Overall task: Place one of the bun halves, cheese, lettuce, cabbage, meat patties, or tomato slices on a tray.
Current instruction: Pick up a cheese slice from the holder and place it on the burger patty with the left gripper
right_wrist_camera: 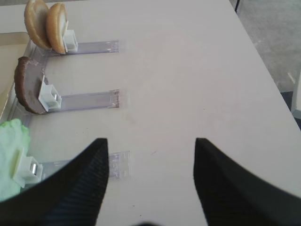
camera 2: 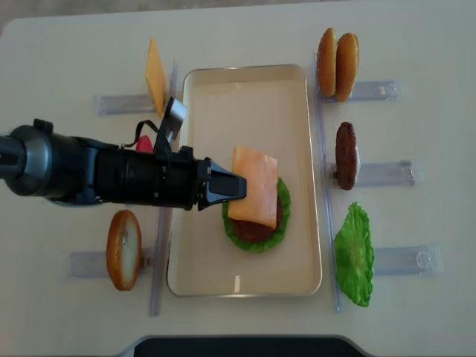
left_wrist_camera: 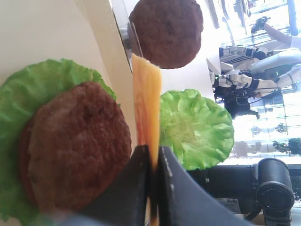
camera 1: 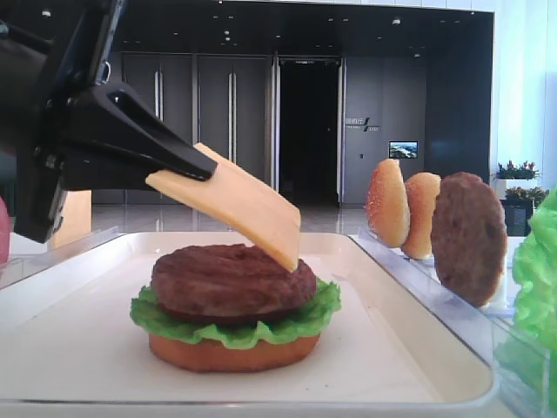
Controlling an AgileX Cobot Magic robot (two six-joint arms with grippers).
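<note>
Overhead view of a table with a cream-white tray at its centre. On the tray, toward 5 o'clock of its middle, sits a partly built burger: a flat bun half at the bottom, frilly lettuce on it, and a dark meat patty on top.

The left gripper reaches in from 9 o'clock, its jaws pinched tight on one edge of a pale yellow-orange cheese slice. The slice hangs tilted above the patty; in the low side view its far corner dips to the patty's 3 o'clock edge and looks to be touching or just short of it.

The step in hand appears to be laying the cheese on the stack. The next move likely calls for opening the jaws where they are, so the slice drops onto the patty.

The right gripper hovers over bare table at 3 o'clock, jaws wide, holding nothing. A second cheese slice stands in a clear holder at 11 o'clock.
</note>
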